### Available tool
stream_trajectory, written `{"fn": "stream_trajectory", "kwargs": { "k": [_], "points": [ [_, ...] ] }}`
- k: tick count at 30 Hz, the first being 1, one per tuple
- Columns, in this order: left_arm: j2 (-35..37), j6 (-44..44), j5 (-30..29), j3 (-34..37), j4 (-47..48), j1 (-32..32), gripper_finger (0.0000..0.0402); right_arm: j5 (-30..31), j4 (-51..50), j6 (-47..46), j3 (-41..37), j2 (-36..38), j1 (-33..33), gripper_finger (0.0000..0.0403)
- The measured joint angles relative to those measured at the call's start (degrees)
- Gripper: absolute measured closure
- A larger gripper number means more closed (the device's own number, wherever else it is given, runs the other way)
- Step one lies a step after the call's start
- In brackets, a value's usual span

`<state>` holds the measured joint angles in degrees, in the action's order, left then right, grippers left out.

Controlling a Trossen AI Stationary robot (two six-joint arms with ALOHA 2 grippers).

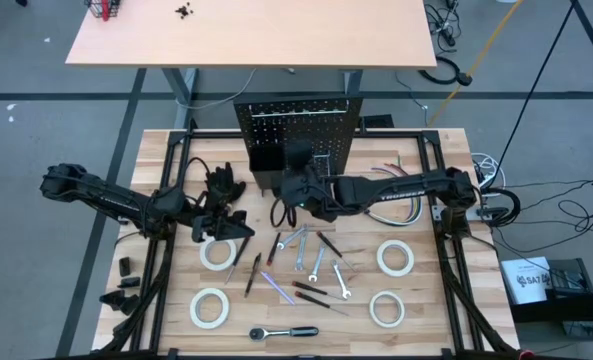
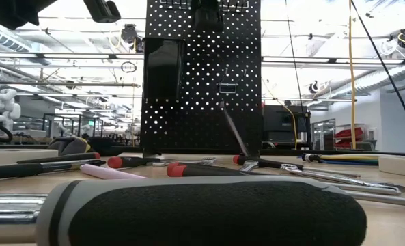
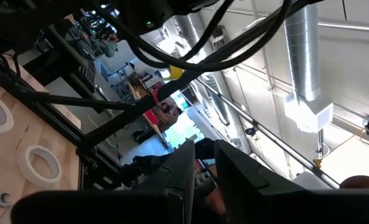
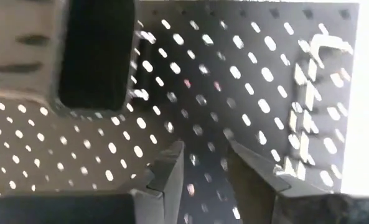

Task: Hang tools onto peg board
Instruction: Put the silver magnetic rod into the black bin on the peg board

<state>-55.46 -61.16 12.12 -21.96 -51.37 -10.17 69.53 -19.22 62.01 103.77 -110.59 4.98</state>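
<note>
The black peg board stands upright at the table's far middle, with its box bin on the left and wire hooks on its face. My right gripper is up in front of the board's upper part. Its fingers stand apart and level, with only the holed panel showing between them. My left gripper hovers over the table's left half, fingers slightly apart. Wrenches, screwdrivers, a ratchet and white tape rolls lie flat on the table.
Black gloves lie near the left arm. Cables curl right of the board. The ratchet's black handle fills the low view's foreground. A thin dark rod slants against the board's lower face. A metal frame borders the work area.
</note>
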Motion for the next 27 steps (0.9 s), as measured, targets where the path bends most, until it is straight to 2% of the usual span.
{"fn": "stream_trajectory", "kwargs": {
  "k": [2,4,7,8,11,13,15,19,21,23,25,27],
  "points": [
    [0.0,-0.42,0.21,0.0,-0.17,0.01,0.0336,2.27,-1.65,-6.16,0.0,0.38,1.02,0.0299],
    [0.0,-1.42,1.07,0.0,-0.19,0.02,0.0336,1.92,-6.28,-16.41,-0.02,1.52,2.73,0.0305],
    [-0.01,-1.45,1.38,0.02,-0.38,0.02,0.0336,-4.98,-16.31,-35.23,-0.02,4.57,5.99,0.0309],
    [0.0,-1.44,1.41,0.02,-0.4,0.0,0.0336,-9.99,-19.62,-43.01,-0.02,5.91,6.75,0.0309],
    [-0.01,-0.87,1.92,0.02,-0.19,0.02,0.0336,-32.46,-27.11,-66.51,-0.03,10.01,6.69,0.0309],
    [0.0,1.13,2.01,0.02,0.54,0.02,0.0336,-46.35,-29.34,-75.63,-1.22,11.81,6.13,0.0309],
    [-0.01,4.69,2.01,0.02,1.63,0.02,0.0336,-55.44,-31.23,-79.35,-4.38,12.79,6.54,0.0309],
    [-0.02,14.42,1.92,0.02,5.33,0.02,0.0336,-64.64,-28.92,-80.7,-16.63,15.9,10.2,0.0309],
    [-0.04,16.89,1.8,0.04,6.85,0.02,0.0336,-68.3,-21.14,-82.63,-25.62,19.04,11.41,0.0309],
    [0.02,18.47,1.09,0.04,8.89,0.02,0.0336,-69.28,-9.54,-81.64,-35.3,21.98,11.85,0.0309],
    [-0.03,20.14,-0.53,0.04,11.44,0.02,0.0336,-68.1,3.1,-77.61,-43.86,23.79,11.92,0.0309],
    [-0.03,22.24,-2.94,0.06,13.14,0.02,0.0336,-67.22,13.7,-69.12,-50.33,24.19,11.41,0.0309]
  ]
}}
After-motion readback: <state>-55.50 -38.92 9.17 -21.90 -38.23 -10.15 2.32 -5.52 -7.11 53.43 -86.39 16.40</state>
